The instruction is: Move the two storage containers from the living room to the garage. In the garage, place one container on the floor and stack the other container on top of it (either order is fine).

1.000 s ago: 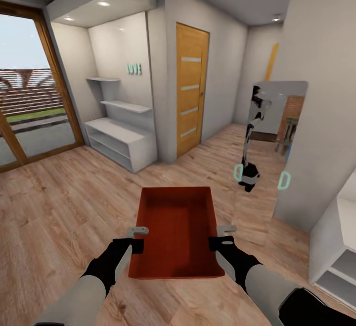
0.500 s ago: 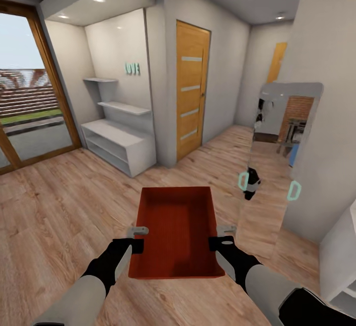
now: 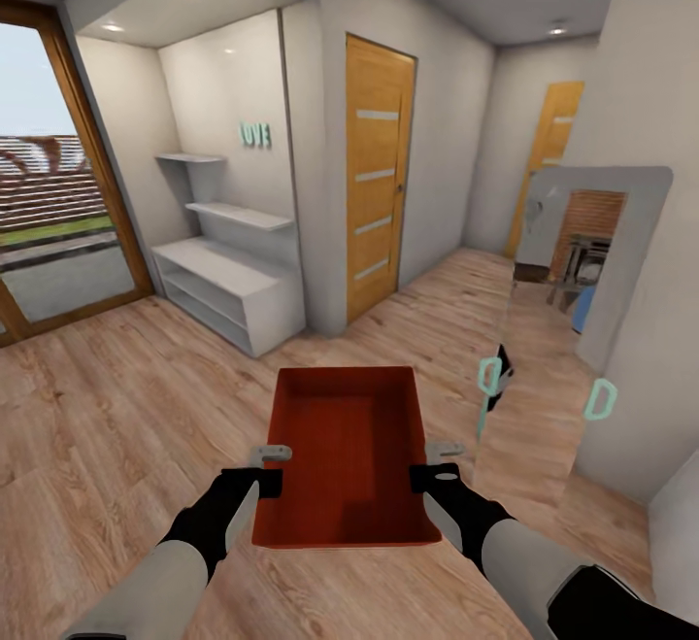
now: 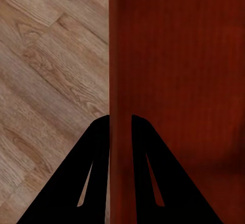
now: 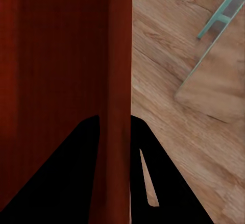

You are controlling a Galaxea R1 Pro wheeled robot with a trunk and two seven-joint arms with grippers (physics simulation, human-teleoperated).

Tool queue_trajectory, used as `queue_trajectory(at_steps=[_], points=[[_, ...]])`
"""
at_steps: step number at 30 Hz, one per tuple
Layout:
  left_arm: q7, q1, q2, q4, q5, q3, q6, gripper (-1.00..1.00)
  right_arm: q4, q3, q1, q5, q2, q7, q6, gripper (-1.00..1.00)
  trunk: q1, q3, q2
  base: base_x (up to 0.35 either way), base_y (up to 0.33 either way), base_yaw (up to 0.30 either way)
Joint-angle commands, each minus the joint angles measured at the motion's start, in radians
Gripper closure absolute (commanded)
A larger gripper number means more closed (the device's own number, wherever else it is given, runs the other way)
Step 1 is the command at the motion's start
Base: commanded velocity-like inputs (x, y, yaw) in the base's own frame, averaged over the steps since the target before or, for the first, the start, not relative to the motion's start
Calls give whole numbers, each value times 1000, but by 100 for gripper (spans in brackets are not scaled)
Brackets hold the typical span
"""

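Note:
I carry one orange-red storage container (image 3: 345,451) level in front of me over the light wood plank floor (image 3: 116,407). My left gripper (image 3: 271,466) is shut on its left wall, and the left wrist view shows that wall (image 4: 120,81) pinched between the dark fingers (image 4: 97,147). On the opposite wall my right gripper (image 3: 434,463) is shut as well; the wall (image 5: 118,81) runs between the fingers (image 5: 81,152) in the right wrist view. The container is empty. The second container is out of view.
An orange-brown door (image 3: 377,179) with frosted strips stands closed ahead; another door (image 3: 549,150) sits at the corridor's end. White shelving (image 3: 228,281) fills the niche at left, beside a glazed patio door (image 3: 49,203). A tall mirror (image 3: 563,329) on teal feet leans against the right wall.
The view has shifted forward: the mirror and far door slid right, and my reflection has nearly left the mirror. The container sits unchanged in both grippers.

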Motion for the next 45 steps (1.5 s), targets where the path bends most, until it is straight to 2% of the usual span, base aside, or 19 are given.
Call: queue_trajectory(at_steps=[1, 45], points=[[10, -1, -1, -4, -33, 7, -54, 100, 1, 8, 0, -22, 0, -7, 6, 100, 1, -2, -2, 322, 0, 0], [10, -1, -1, -6, -34, 6, -55, 100, 1, 8, 0, -22, 1, -7, 6, 100, 1, -2, -2, 322, 0, 0]])
